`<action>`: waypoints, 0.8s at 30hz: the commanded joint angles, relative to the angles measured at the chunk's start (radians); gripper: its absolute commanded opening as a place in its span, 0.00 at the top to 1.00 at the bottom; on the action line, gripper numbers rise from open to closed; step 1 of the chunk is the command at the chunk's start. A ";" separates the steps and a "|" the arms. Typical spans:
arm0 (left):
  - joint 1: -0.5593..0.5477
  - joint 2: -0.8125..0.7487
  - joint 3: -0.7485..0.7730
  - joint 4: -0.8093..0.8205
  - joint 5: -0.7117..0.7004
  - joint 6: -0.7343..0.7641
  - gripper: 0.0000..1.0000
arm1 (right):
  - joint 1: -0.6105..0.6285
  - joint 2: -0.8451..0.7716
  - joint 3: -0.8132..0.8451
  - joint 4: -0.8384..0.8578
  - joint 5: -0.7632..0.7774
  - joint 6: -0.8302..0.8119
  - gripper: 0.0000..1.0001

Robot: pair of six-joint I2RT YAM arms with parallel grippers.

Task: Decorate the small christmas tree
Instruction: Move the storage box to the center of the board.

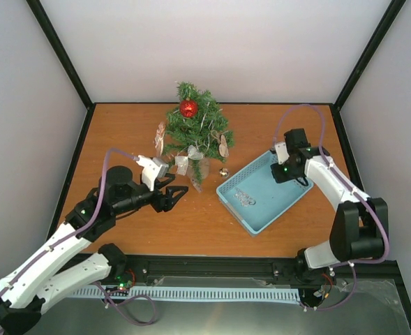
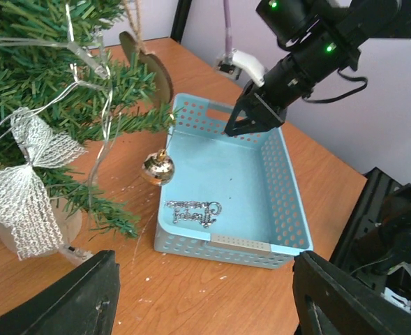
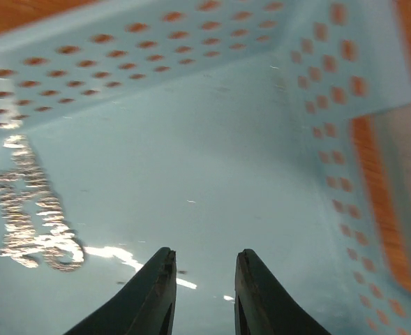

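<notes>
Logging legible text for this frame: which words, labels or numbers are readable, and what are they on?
On the silver chain lying in the blue basket: no lettering.
On the grey sticker on the basket's near wall: nothing legible.
No text is visible in any view.

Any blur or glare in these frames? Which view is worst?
Right wrist is worst: basket holes smeared, bright glare streak on its floor, silver chain blown out. Left wrist: sharp on basket and tree, slight sheen on the gold bauble. Top external: evenly lit, sharp.
</notes>
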 commanded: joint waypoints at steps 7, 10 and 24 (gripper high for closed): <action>0.009 -0.026 -0.056 0.040 0.083 -0.038 0.31 | 0.268 -0.112 -0.137 0.204 -0.012 0.449 0.80; 0.014 -0.019 -0.092 0.110 0.185 -0.035 0.31 | 0.341 -0.124 -0.178 0.223 -0.003 0.580 0.88; 0.016 -0.028 -0.156 0.215 0.257 -0.110 0.31 | 0.679 -0.204 -0.285 0.243 0.091 0.772 0.78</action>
